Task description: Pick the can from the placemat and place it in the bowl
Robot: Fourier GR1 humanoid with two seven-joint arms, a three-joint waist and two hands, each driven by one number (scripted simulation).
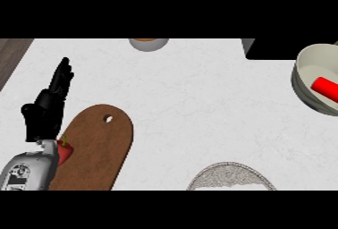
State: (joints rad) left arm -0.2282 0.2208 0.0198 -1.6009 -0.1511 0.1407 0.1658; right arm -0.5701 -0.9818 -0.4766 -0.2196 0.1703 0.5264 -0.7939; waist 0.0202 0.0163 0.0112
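can [325,88] already lies red inside the bowl [305,67], far off to the right of our left robot hand [48,112], which rests open with fingers straight; we judge placing done, nothing left but staying clear.

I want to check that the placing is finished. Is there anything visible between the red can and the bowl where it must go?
No, nothing visible stands between them: the red can already lies inside the bowl at the right edge. The left hand rests open at the left, beside the wooden board. The right hand is not in view.
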